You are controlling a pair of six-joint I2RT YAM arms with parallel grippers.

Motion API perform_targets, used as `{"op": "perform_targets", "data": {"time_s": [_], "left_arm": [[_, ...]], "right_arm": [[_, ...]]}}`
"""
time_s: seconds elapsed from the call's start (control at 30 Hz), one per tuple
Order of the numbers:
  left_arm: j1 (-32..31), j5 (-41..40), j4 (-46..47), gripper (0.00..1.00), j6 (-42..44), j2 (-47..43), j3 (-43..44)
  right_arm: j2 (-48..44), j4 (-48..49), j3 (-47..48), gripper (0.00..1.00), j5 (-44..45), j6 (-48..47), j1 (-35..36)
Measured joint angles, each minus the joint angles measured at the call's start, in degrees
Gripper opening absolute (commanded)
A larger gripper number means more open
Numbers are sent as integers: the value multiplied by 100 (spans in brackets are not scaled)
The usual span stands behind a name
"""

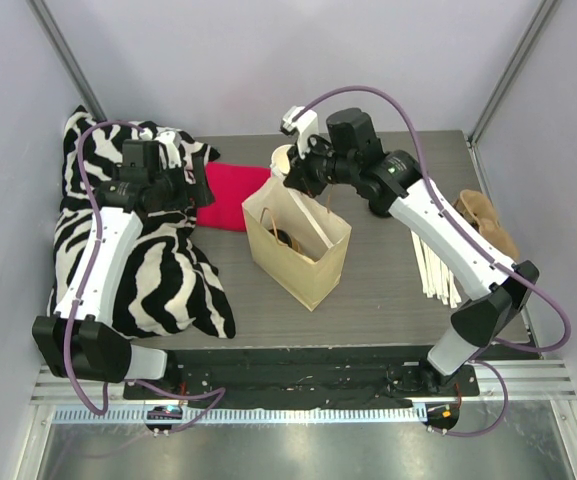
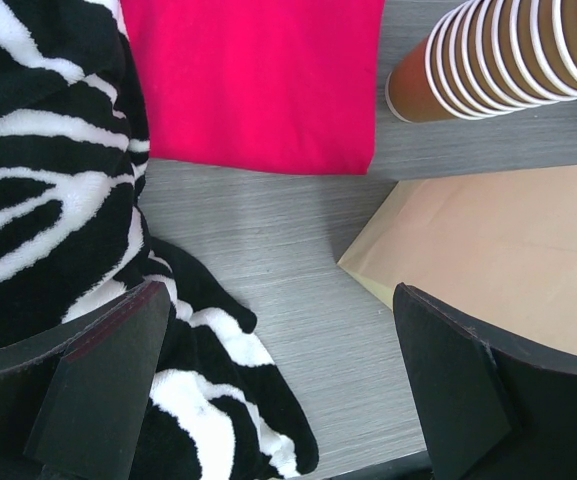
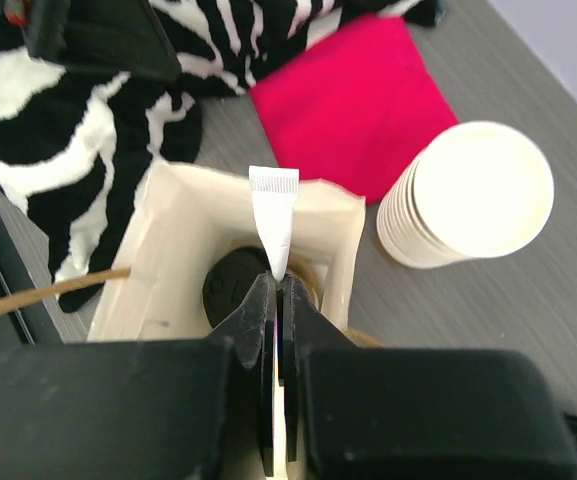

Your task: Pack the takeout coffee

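Observation:
The takeout coffee stands inside the open brown paper bag (image 1: 308, 262). Only its round black lid (image 3: 230, 287) and a bit of brown rim show in the right wrist view. My right gripper (image 3: 278, 284) hangs over the bag's mouth, shut on a long white paper-wrapped stick (image 3: 274, 215) that points down into the bag. From above, this gripper (image 1: 304, 180) is at the bag's far edge, with the stick (image 1: 316, 226) slanting inside. My left gripper (image 2: 288, 345) is open and empty, high over the table at the zebra cloth's right edge; from above it (image 1: 168, 196) is left of the bag.
A zebra-striped cloth (image 1: 158, 270) covers the left side. A red cloth (image 1: 233, 196) lies to the right of it. A stack of cream-white cups (image 3: 473, 197) stands just behind the bag. Several white wrapped sticks (image 1: 436, 268) and a brown item (image 1: 488, 225) lie at the right.

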Motion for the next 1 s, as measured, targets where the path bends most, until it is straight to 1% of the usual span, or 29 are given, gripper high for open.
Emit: {"op": "perform_targets", "data": {"time_s": [0.07, 0.2, 0.23, 0.3, 0.33, 0.37, 0.5, 0.6, 0.63, 0.7, 0.73, 0.8, 0.83, 0.9, 0.93, 1.0], "left_arm": [[0, 0, 0, 100, 2, 2, -2], [0, 0, 0, 100, 7, 2, -2], [0, 0, 0, 100, 13, 2, -2], [0, 0, -2, 100, 28, 7, -2], [0, 0, -4, 100, 37, 13, -2], [0, 0, -7, 100, 44, 20, -2], [0, 11, -24, 100, 90, 81, 0], [7, 55, -125, 100, 131, 116, 28], [7, 66, -197, 100, 173, 149, 98], [13, 83, -323, 100, 295, 249, 304], [24, 133, -433, 100, 352, 345, 505], [61, 260, -612, 100, 544, 568, 1008], [87, 321, -706, 99, 629, 699, 1290], [122, 369, -887, 100, 778, 920, 1775], [138, 382, -1021, 100, 863, 1069, 2074], [192, 457, -1196, 100, 925, 1263, 2391]], "right_arm": [[-63, 11, -236, 4, 46, -39, 0], [-271, 76, -645, 15, 149, -52, 0], [-315, 76, -713, 28, 168, -46, 0], [-376, 96, -780, 37, 219, 0, 0], [-385, 109, -789, 47, 247, 24, 0], [-396, 127, -789, 50, 264, 52, 0], [-398, 186, -758, 54, 297, 175, 0], [-398, 166, -564, 58, 295, 293, 0], [-398, 164, -450, 62, 304, 334, 0], [-398, 190, -168, 69, 356, 400, 0], [-398, 223, -59, 76, 409, 417, 0], [-400, 317, 258, 83, 629, 459, -7], [-400, 372, 391, 89, 745, 476, -22], [-420, 446, 597, 95, 933, 487, -98], [-446, 485, 671, 96, 1023, 533, -188], [-553, 549, 699, 97, 1231, 752, -476]]}}
